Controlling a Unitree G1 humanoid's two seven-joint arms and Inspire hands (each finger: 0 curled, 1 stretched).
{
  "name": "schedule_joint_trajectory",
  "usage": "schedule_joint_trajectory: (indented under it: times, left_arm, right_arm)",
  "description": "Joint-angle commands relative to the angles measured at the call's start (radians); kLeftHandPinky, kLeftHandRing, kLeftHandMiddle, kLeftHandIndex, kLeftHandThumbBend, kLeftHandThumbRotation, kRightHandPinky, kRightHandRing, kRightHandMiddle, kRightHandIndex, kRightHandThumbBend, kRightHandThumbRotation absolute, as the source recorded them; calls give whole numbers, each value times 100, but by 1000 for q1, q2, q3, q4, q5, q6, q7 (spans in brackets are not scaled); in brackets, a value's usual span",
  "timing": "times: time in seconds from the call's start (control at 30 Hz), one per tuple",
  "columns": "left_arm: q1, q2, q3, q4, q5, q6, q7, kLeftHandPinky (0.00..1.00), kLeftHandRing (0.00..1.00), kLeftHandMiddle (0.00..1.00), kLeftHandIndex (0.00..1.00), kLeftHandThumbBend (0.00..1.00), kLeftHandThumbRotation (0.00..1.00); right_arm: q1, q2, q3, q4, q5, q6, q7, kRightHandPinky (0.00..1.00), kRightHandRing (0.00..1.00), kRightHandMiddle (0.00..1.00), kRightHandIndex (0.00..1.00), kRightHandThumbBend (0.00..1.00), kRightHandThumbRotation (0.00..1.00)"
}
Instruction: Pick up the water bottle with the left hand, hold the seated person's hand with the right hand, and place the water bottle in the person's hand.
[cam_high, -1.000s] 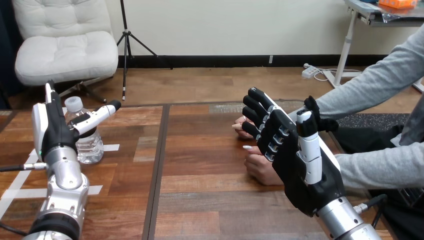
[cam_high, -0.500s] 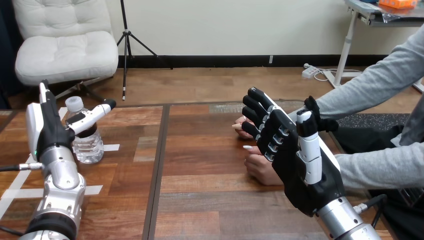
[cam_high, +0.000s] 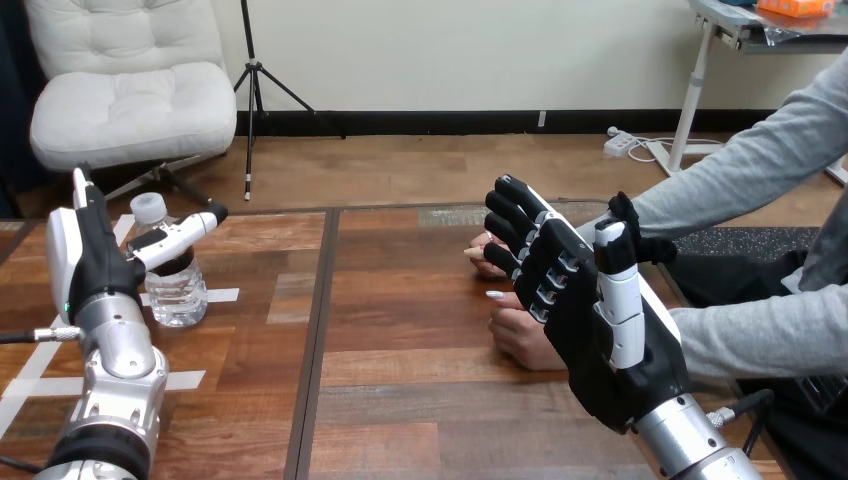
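A clear water bottle (cam_high: 172, 272) with a white cap stands upright on the table's left part. My left hand (cam_high: 88, 255) is raised just left of it, open, with the thumb (cam_high: 180, 234) stretched out across the bottle's front below the cap. My right hand (cam_high: 590, 300) stands open and upright at the right, fingers straight, in front of the person's two hands. The person's nearer hand (cam_high: 520, 335) rests on the table, partly hidden behind my palm. The farther hand (cam_high: 485, 255) lies behind my fingertips. I cannot tell whether my right hand touches either.
White tape strips (cam_high: 222, 295) lie on the wooden table (cam_high: 400, 330) near the bottle. A dark seam (cam_high: 318, 330) runs down the tabletop between bottle and person. The person's grey sleeves (cam_high: 740, 170) reach in from the right edge.
My left hand and forearm have shifted a little to the left, away from the bottle. The right hand and the person's hands have stayed put.
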Motion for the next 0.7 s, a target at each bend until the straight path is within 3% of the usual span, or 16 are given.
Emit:
schedule_joint_trajectory:
  times: [0.0, 0.67]
  left_arm:
    - [-97, 39, -12, -1, 9, 15, -8, 93, 100, 100, 100, 100, 28]
    - [-126, 52, -11, 19, 1, 79, -42, 93, 100, 100, 100, 100, 29]
  right_arm:
    - [-27, 6, -10, -41, 17, -9, 1, 100, 100, 97, 95, 85, 100]
    - [-29, 5, -6, -51, 11, -5, -6, 100, 99, 98, 95, 86, 100]
